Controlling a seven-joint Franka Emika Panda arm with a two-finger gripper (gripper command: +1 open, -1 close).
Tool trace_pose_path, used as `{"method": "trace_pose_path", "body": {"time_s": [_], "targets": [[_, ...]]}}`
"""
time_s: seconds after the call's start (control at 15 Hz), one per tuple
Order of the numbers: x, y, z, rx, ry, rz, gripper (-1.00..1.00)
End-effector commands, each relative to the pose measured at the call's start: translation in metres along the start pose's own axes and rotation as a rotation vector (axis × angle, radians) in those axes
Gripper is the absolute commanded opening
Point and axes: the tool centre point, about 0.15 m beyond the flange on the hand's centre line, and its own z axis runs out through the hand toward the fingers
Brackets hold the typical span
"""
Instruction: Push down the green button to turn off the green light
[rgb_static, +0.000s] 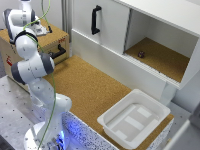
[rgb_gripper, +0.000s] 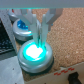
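Note:
The green button (rgb_gripper: 35, 53) is a round grey-rimmed cap, and it glows bright green in the wrist view. It sits on a cork-topped box. My gripper (rgb_gripper: 38, 40) is directly above it, fingers drawn together into a point, the tips at or just over the glowing cap. Nothing is held between them. In the exterior view the arm bends back to the brown box (rgb_static: 50, 44) at the far left. There the hand (rgb_static: 39, 26) hovers over the box top and hides the button.
A second button with an unlit blue (rgb_gripper: 21, 27) cap stands just beyond the green one. A white plastic bin (rgb_static: 134, 118) rests at the cork table's near right corner. Behind it is a white cabinet (rgb_static: 107, 47) with a black handle (rgb_static: 95, 20) and an open compartment holding a small dark object (rgb_static: 141, 54).

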Motion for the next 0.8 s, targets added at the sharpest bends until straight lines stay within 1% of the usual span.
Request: {"method": "trace_pose_path", "body": {"time_s": [0.0, 0.07, 0.13, 0.2, 0.27, 0.33, 0.4, 0.47, 0.53, 0.6, 0.67, 0.73], "targets": [[0.026, 0.004, 0.037, -0.013, -0.141, -0.003, -1.00], [0.029, 0.004, 0.041, -0.014, -0.155, 0.004, -1.00], [0.032, 0.004, 0.037, -0.022, -0.149, 0.021, -1.00], [0.033, 0.006, 0.027, -0.034, -0.128, 0.050, -1.00], [0.033, 0.008, 0.011, -0.053, -0.098, 0.082, -1.00], [0.032, 0.007, -0.006, -0.059, -0.070, 0.111, -1.00], [0.031, 0.001, -0.040, -0.083, -0.014, 0.149, -1.00], [0.030, -0.002, -0.056, -0.097, 0.010, 0.162, -1.00], [0.028, -0.008, -0.081, -0.109, 0.045, 0.190, -1.00], [0.025, -0.010, -0.093, -0.128, 0.047, 0.210, -1.00], [0.022, -0.006, -0.100, -0.114, 0.053, 0.256, -1.00], [0.017, 0.000, -0.103, -0.104, 0.075, 0.320, -1.00]]}}
